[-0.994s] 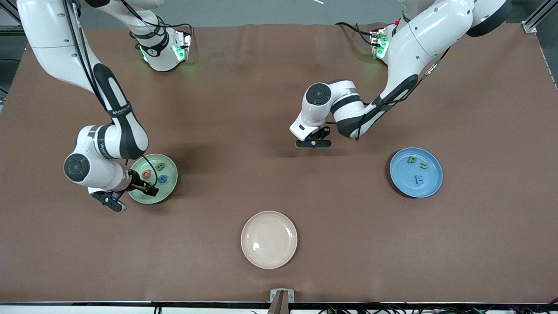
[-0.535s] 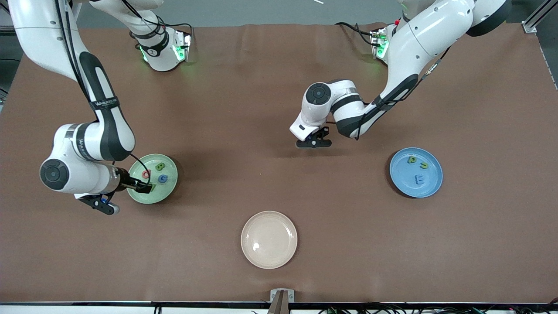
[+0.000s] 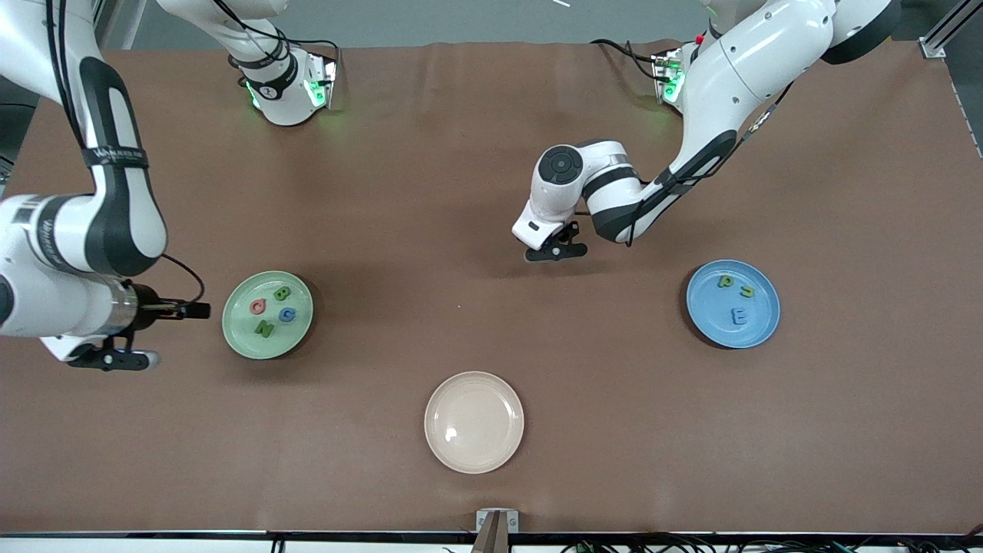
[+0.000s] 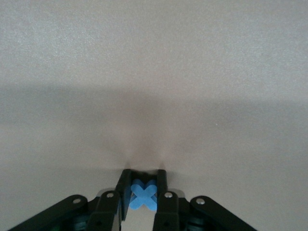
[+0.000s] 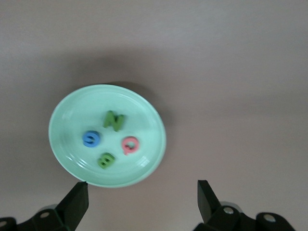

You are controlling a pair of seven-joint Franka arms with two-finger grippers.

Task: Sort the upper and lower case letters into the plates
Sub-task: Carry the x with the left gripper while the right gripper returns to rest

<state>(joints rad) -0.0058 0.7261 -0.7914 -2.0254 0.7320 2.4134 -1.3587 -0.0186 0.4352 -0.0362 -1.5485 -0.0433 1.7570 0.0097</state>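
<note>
The left claw [image 4: 143,192] is clenched on a blue X-shaped letter [image 4: 144,196] over bare desk [image 3: 491,192] near the middle. The right claw [image 5: 143,199] is released, holding nothing, over the desk just beside the light green plate [image 3: 238,338], toward the right arm's end. That plate carries four letters: a pink-red one [image 3: 258,306], two green, one blue. The blue plate [image 3: 760,326], toward the left arm's end, carries three letters [image 3: 738,316]. A cream plate [image 3: 474,422] lies nearest the front camera.

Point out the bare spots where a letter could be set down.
Free: the whole cream plate, and the blue plate near its front rim, below the E. Crowded: the green plate, four letters clustered mid-plate.
</note>
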